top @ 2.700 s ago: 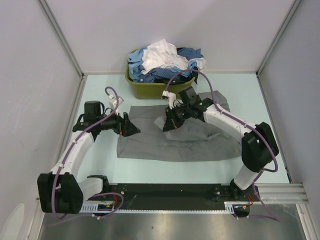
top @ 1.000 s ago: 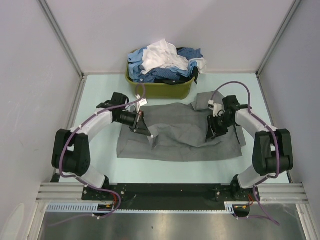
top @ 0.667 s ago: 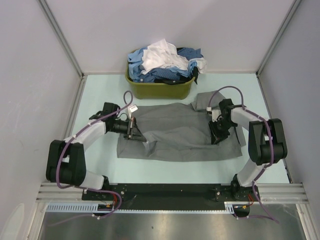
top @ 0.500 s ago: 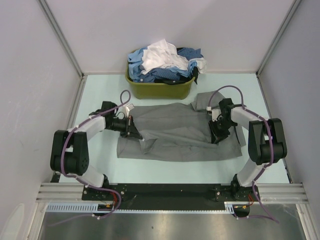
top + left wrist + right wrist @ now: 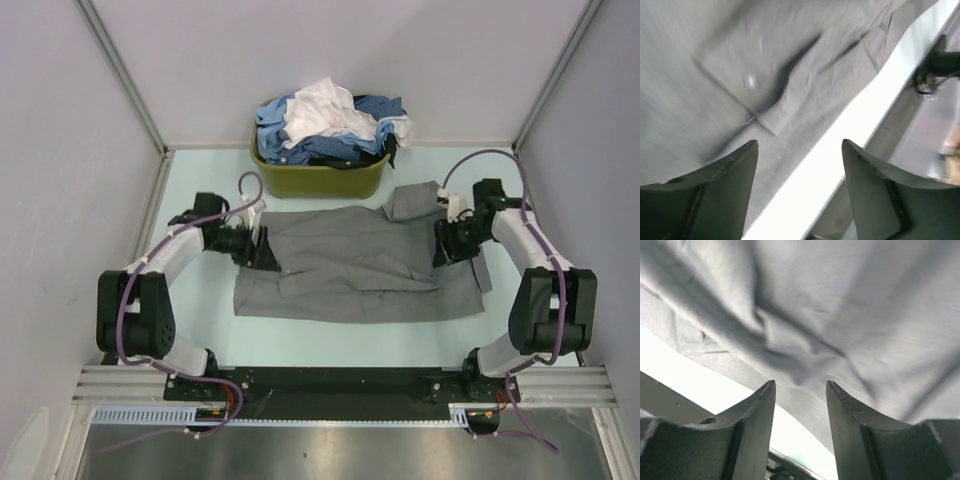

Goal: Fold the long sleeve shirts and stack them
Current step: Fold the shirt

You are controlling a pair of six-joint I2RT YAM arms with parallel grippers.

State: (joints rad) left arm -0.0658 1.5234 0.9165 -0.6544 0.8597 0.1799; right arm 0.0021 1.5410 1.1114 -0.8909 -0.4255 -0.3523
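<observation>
Grey long sleeve shirt (image 5: 360,265) is spread across the middle of the pale green table (image 5: 200,330), wider than it is deep, with loose wrinkles and a turned-over flap at its 1 o'clock corner. At the table's 12 o'clock, an olive basket (image 5: 320,182) is heaped with the other shirts (image 5: 330,125), in blue, dark blue and white. The left gripper (image 5: 262,255) is placed low at the grey shirt's 9 o'clock edge. In the left wrist view its fingers are seen spread wide, with nothing between them, above a small ridge of cloth and what looks like a button. The right gripper (image 5: 447,245) is placed at the 3 o'clock side, its fingers parted more narrowly over a crease, and no cloth is seen pinched. The step in hand is judged to be either smoothing the shirt flat or taking hold of its sides for a first fold; which of the two cannot be told. For it to be done well, both side edges should be taken at matching heights, and the cloth should be drawn evenly toward 9 and 3 o'clock so that the wrinkles are pulled out. The flap at 1 o'clock is best laid flat before any fold is made. The shirt could be skewed by uneven pulling.
</observation>
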